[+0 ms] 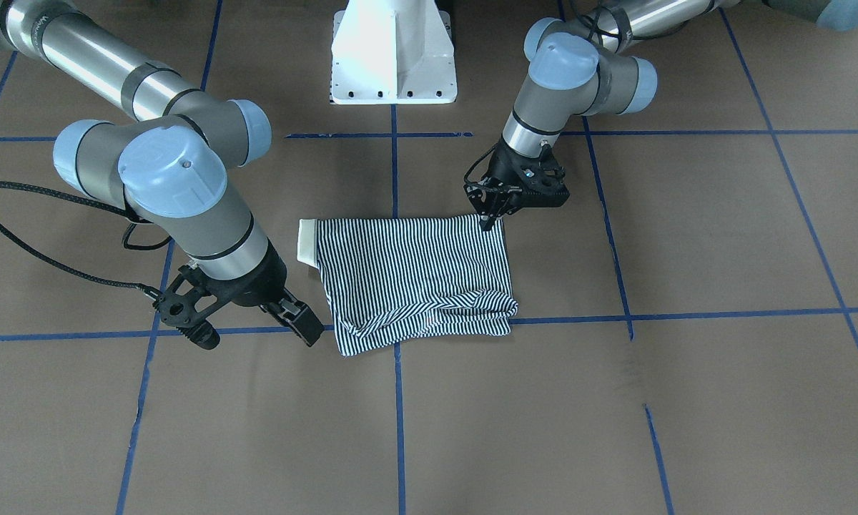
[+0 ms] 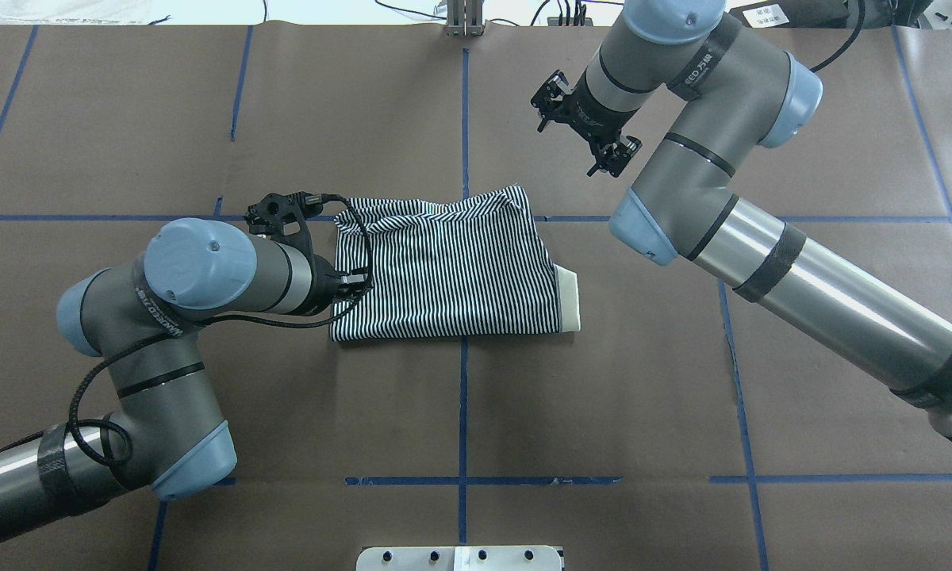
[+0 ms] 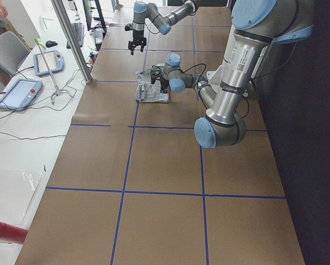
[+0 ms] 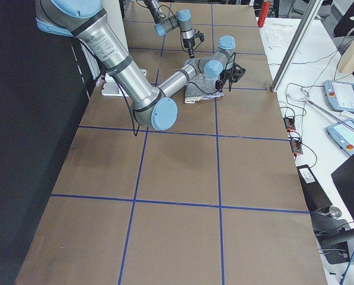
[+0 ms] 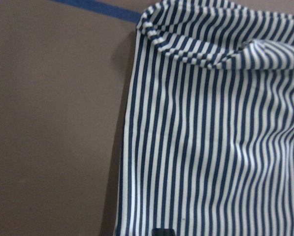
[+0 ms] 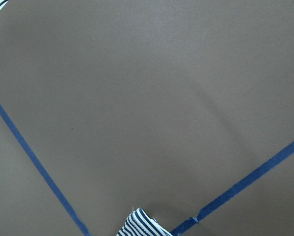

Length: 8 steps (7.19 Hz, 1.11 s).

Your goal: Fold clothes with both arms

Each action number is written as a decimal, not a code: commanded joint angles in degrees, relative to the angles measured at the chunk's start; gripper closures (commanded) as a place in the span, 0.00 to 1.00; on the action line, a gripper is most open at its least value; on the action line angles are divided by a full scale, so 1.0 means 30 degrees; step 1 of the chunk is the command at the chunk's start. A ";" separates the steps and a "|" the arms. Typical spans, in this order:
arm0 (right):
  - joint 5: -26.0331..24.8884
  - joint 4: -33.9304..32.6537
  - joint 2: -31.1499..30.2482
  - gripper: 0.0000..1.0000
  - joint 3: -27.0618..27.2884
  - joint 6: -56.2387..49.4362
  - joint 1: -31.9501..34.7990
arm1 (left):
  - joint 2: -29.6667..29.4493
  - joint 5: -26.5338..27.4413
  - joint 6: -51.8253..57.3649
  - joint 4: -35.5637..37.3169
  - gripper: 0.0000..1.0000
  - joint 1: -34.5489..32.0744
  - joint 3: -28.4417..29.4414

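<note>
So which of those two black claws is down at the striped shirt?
The black left gripper, tips at the edge of the navy-and-white striped polo shirt; the right gripper hangs open, off the cloth.

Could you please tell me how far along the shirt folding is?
Done: the polo shirt lies folded into a compact rectangle, collar at one end. In hand: the left gripper sits at one corner; the right gripper hangs open, empty. Left: perhaps smoothing the rumpled edge.
</note>
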 commanded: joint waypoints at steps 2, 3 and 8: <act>0.0028 0.0037 -0.0272 0.00 0.0021 0.0000 -0.0001 | -0.1221 0.0149 0.0004 0.1226 1.00 -0.0464 0.0591; 0.0028 0.0037 -0.0477 0.00 0.0283 0.0000 -0.0001 | -0.2796 0.0150 0.0497 0.1255 1.00 -0.0377 0.3071; 0.0087 0.0037 -0.0918 0.00 0.0842 -0.0059 -0.0030 | -0.3718 0.0208 0.4163 0.1023 1.00 -0.0610 0.5641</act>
